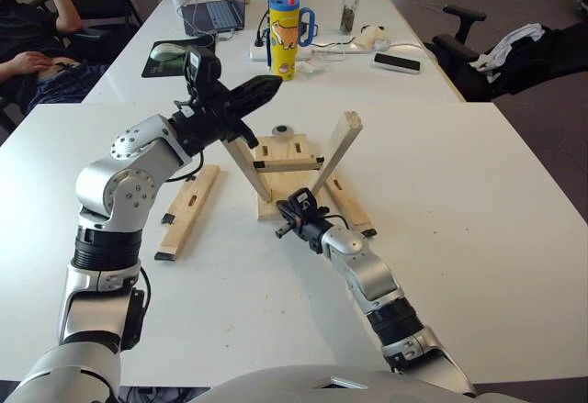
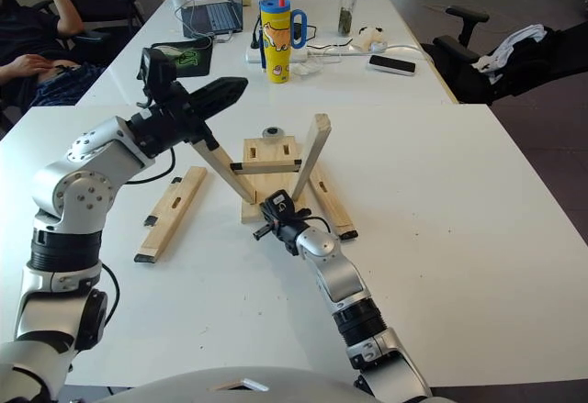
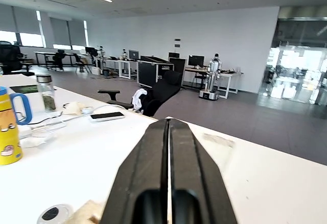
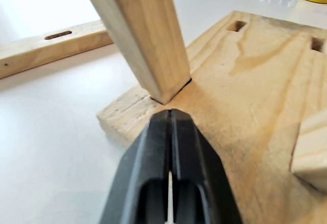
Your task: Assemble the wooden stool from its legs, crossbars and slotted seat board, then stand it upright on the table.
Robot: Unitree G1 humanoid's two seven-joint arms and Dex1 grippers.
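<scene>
The slotted seat board [image 1: 296, 181] lies flat on the white table. Two legs stand slanted in it, the left leg [image 1: 246, 166] and the right leg [image 1: 336, 151], joined by a crossbar [image 1: 288, 163]. One loose leg [image 1: 190, 208] lies to the board's left, another [image 1: 349, 205] along its right side. My left gripper [image 1: 265, 91] hovers above the left leg's top, shut, with nothing between its fingers [image 3: 153, 163]. My right gripper [image 1: 290, 210] is shut and empty at the board's front edge, its tip pointing at the foot of a standing leg [image 4: 145, 35] in its slot.
A small grey round piece [image 1: 282, 131] sits just behind the board. On the far table stand a yellow cup [image 1: 285, 36], a laptop [image 1: 216, 13], a jar [image 1: 350, 4] and a phone [image 1: 397, 61]. An office chair [image 1: 464, 40] stands at the right.
</scene>
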